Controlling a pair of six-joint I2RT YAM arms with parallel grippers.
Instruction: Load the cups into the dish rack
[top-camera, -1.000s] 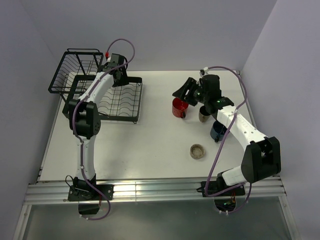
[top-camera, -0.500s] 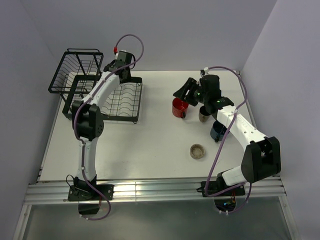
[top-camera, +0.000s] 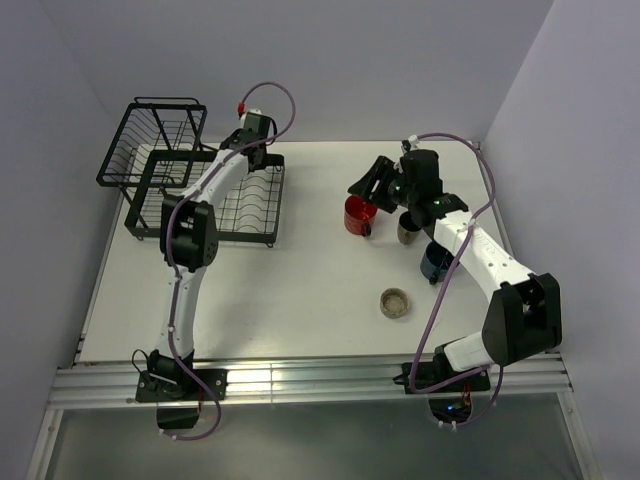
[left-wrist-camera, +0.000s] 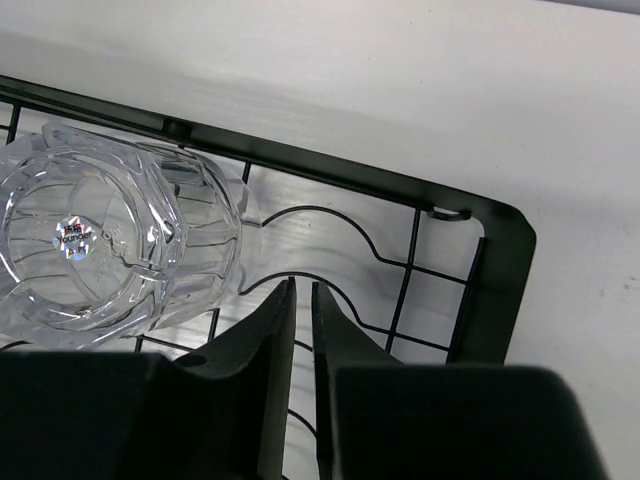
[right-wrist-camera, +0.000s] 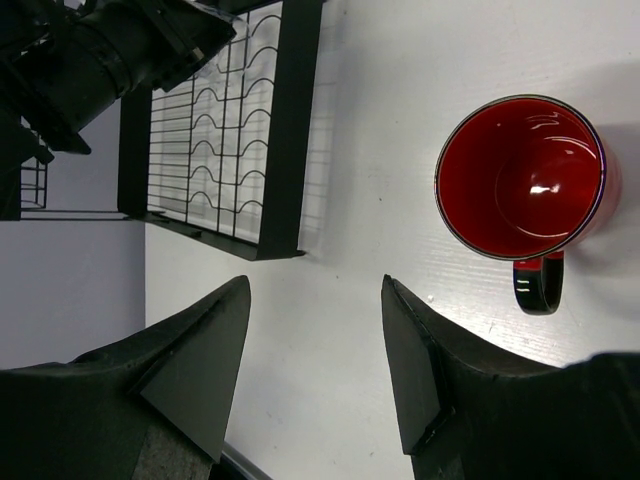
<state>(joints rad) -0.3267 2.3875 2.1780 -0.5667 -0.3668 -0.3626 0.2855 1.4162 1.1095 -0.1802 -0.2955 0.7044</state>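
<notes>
A clear glass sits in the dish rack, its base facing the left wrist camera. My left gripper hangs shut and empty just right of the glass, over the far right corner of the slotted tray. My right gripper stands open over bare table, just left of the red mug. In the top view the red mug, a tan cup partly under the right arm, a dark blue mug and a low beige cup stand on the table.
The rack's taller wire basket stands at the far left. Walls close in behind and on both sides. The arm bases sit on a metal rail at the near edge.
My left gripper's jaws have shut with nothing in them, and the left wrist has moved right and back along the rack, away from the glass. The right arm has not moved.
</notes>
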